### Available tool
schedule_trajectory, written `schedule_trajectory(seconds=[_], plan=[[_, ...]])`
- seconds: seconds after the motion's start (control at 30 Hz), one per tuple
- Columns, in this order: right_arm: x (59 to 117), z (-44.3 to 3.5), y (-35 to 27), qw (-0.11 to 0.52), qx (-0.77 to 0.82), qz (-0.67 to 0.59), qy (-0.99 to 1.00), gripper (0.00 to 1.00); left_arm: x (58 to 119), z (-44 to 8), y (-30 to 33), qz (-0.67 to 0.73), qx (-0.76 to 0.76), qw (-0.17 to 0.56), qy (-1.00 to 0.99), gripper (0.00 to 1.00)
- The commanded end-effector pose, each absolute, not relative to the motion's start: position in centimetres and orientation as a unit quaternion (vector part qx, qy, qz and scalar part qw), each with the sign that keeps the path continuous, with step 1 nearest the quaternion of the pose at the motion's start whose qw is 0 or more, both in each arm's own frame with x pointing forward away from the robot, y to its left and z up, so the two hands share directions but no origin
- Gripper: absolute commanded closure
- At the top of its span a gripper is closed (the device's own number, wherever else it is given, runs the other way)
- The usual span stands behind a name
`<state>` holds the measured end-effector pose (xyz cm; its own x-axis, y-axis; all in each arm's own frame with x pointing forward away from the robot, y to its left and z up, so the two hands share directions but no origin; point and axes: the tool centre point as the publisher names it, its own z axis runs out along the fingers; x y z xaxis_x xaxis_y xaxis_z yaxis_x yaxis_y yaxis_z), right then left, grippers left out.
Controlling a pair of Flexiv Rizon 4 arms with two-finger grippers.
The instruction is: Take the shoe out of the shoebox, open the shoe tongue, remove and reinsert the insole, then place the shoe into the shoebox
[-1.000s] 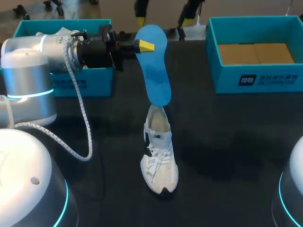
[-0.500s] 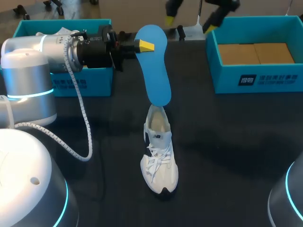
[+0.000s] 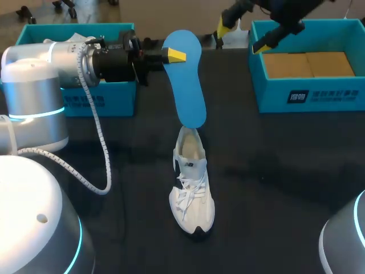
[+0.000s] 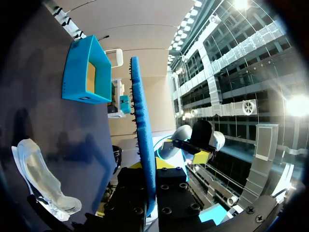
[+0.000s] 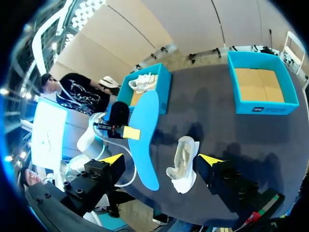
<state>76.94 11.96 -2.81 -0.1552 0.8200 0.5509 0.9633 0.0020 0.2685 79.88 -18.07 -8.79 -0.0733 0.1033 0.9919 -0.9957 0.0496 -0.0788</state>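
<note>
1. Dark table point(image 3: 274, 171): fills the frame and carries every item below.

2. Right teal cardboard shoebox point(image 3: 308, 97): upper right, open, showing only its brown cardboard floor. Left teal cardboard shoebox point(image 3: 102, 103): upper left, partly hidden behind the left arm, with a second white shoe point(image 5: 142, 83) inside.

3. Blue foam insole point(image 3: 188, 85): upper centre, held off the table. Its long axis runs steeply down the frame, slightly tilted. The lower tip sits right at the heel opening of item 4; whether it touches or enters cannot be told.

4. White lace-up sneaker point(image 3: 193, 188): centre to lower centre, upright on its sole. The heel points up the frame toward the insole, the toe down, and the laces are loose.

5. Left gripper point(image 3: 171, 55): comes in level from the upper left and is clamped on the insole's upper end. This is the nearer arm; lowering the insole along its own axis looks the likely way into the sneaker.

6. Right gripper point(image 3: 244, 35): upper right, by the right shoebox's corner and well apart from the sneaker. Its fingers are spread wide and hold nothing.
</note>
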Motion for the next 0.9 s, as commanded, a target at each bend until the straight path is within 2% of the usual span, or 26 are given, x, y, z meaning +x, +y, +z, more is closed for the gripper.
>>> schedule_trajectory(seconds=[0.03,0.57,0.9], plan=[[77.1,-4.2,11.7,0.298,-0.535,-0.457,-0.645,0.0,79.9,-8.8,-18.1,0.529,0.441,0.519,-0.507,1.0],[77.1,-4.6,11.6,0.301,-0.529,-0.467,-0.642,0.0,79.9,-8.8,-18.1,0.529,0.441,0.519,-0.507,1.0],[76.9,-7.1,11.5,0.362,-0.498,-0.487,-0.619,0.0,79.9,-8.8,-18.1,0.529,0.441,0.519,-0.507,1.0]])
